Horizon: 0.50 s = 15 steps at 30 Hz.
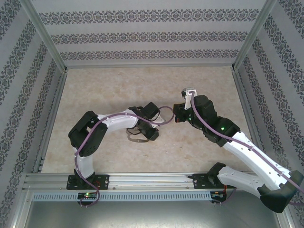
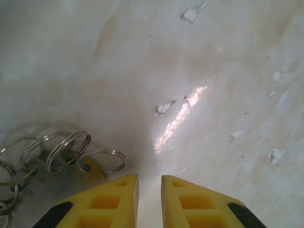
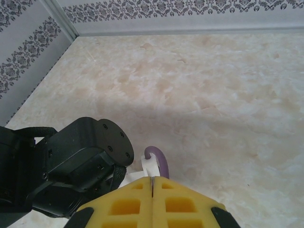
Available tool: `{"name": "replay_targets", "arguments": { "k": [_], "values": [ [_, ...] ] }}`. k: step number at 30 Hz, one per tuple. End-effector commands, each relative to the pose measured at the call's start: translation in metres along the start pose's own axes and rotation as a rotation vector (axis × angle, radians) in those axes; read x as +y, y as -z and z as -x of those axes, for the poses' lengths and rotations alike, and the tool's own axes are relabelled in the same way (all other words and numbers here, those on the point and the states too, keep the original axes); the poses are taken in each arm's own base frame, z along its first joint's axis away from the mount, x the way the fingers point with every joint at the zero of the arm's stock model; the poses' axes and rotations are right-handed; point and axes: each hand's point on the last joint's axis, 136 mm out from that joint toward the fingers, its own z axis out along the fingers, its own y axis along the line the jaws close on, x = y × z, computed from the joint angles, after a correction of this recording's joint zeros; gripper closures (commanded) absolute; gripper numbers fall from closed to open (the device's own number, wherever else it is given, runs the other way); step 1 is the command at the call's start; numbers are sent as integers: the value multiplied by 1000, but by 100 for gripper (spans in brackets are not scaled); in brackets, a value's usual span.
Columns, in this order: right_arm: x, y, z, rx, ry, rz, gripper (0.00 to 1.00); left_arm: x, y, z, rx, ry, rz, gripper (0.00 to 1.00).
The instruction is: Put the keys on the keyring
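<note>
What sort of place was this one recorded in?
Most likely a purpose-built robot test cell: an aluminium frame encloses a marbled tabletop, patterned wallpaper panels form the walls, and a left arm and right arm are bolted to a near-edge rail.

Left fingers (image 2: 105,205) ajar, right fingers (image 3: 124,207) together

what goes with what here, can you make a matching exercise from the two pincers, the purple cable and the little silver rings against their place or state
Things
1. left pincer
2. right pincer
3. purple cable
4. small silver rings

Place or state
A. arches just past the shut pincer's tip
B. lying on the table, lower left in the left wrist view
C. pressed together, no gap
D. narrow gap, nothing in it

Pairs: 1-D, 2-C, 3-A, 4-B
</note>
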Motion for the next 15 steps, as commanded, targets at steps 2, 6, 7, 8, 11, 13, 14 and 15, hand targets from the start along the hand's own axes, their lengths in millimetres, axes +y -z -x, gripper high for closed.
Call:
{"name": "replay_targets", "arguments": {
  "k": [2,6,7,8,11,13,14,15],
  "values": [
    [-6,1,1,-20,-16,-23,100,-2,25,24,-122,64,-77,79],
    [-7,0,-3,-10,-16,-25,100,-1,37,32,-131,53,-83,75],
    [-8,0,-4,-4,-15,-27,100,0,38,31,-130,55,-86,75],
    [-10,-1,-8,7,-15,-34,100,1,40,31,-132,61,-91,75],
    [-13,0,-15,26,-20,-41,100,1,44,28,-134,70,-110,74],
    [-14,-1,-19,33,-28,-41,100,-2,46,26,-122,57,-122,72],
    [-15,-1,-22,41,-32,-42,100,-3,46,25,-111,48,-128,71],
    [-16,-2,-25,48,-36,-45,100,-4,46,24,-99,37,-131,70]
  ]
}}
